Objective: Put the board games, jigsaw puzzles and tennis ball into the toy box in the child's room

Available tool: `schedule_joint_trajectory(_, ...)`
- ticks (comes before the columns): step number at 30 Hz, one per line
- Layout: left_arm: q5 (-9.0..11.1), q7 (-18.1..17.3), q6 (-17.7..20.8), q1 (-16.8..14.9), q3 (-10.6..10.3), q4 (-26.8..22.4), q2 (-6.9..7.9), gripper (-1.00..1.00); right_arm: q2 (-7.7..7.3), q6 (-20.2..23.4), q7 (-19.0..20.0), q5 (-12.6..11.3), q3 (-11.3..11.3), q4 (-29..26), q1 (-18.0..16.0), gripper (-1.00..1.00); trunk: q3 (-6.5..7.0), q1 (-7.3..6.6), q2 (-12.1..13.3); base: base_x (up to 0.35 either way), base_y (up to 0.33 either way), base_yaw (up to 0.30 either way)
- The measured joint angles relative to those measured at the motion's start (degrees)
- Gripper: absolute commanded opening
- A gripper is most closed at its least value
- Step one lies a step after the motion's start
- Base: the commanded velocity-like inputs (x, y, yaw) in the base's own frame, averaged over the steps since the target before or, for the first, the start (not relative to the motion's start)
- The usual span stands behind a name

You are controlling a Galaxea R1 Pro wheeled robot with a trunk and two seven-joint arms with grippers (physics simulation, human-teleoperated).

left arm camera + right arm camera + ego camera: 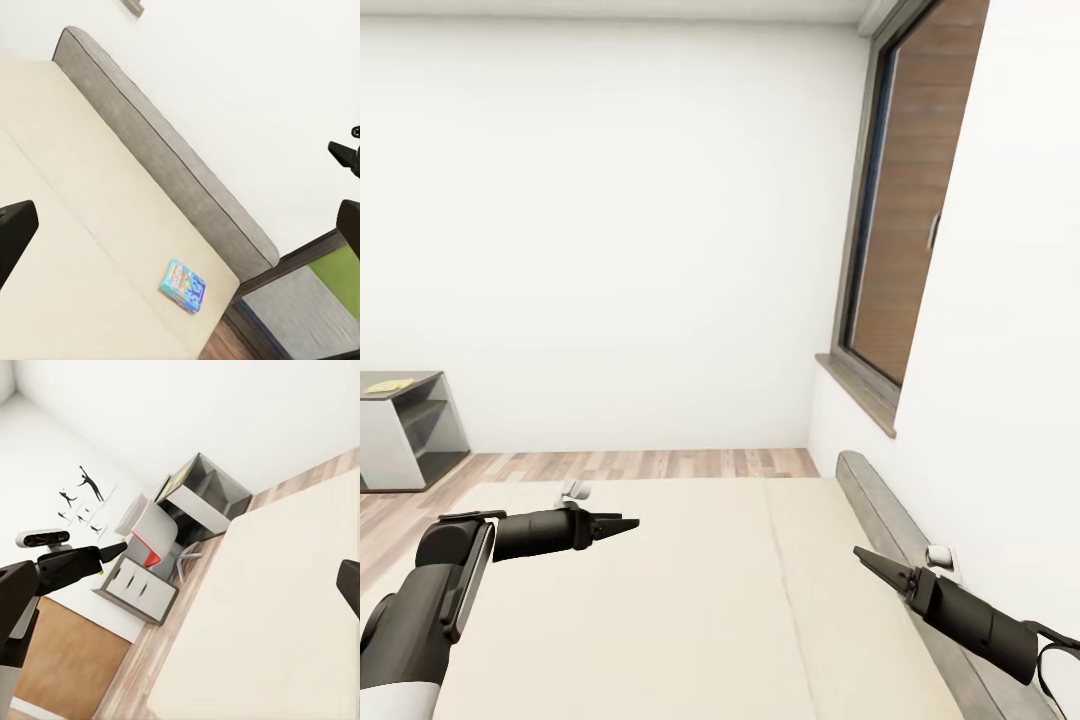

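Blue board game [183,285] flat on cream bed [690,600], near grey headboard [165,150]. Left gripper [622,524] over mattress, jaws wide open, holding nothing. Right gripper [868,560] likewise, beside headboard. Table [161,551] far across room by red chair [151,556].

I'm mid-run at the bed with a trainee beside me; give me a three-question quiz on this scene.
1. True or false: the flat blue printed game box lies on the cream mattress.
2. Multiple choice: the window with the brown wooden panel is set in which wall? A) wall at the robot's right B) wall straight ahead C) wall at its left
3. Fill in: the padded headboard beside the right gripper is ____ in colour.

Key: 1 true; 2 A; 3 grey. The left gripper carries nothing.
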Motion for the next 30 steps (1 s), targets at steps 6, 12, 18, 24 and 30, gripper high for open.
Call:
schedule_joint_trajectory(6,-0.01,0.0,-0.04,0.0,0.03,0.0,0.01,1.0,0.0,0.0,0.01,-0.02,0.01,-0.03,0.0,1.0,0.0,0.0,-0.01,0.0,-0.035,0.0)
schedule_joint_trajectory(12,-0.01,0.01,-0.06,0.0,0.0,0.0,-0.04,1.0,0.02,-0.02,-0.02,-0.03,0.05,-0.02,0.0,1.0,0.0,0.0,-0.01,0.0,-0.028,0.0)
schedule_joint_trajectory(18,-0.01,0.01,-0.08,0.0,-0.01,0.01,-0.05,1.0,0.07,-0.19,-0.01,0.0,0.05,-0.07,0.0,1.0,0.0,0.0,-0.01,0.0,-0.162,0.0)
schedule_joint_trajectory(24,-0.01,0.01,-0.08,0.0,0.05,0.0,-0.05,1.0,0.09,-0.22,0.01,0.0,0.06,-0.07,0.0,1.0,0.0,0.0,-0.01,0.0,-0.109,0.0)
schedule_joint_trajectory(30,-0.01,0.02,-0.06,0.0,0.07,0.0,-0.06,1.0,0.09,-0.19,0.02,-0.03,0.06,-0.03,0.0,1.0,0.0,0.0,-0.01,0.0,-0.022,0.0)
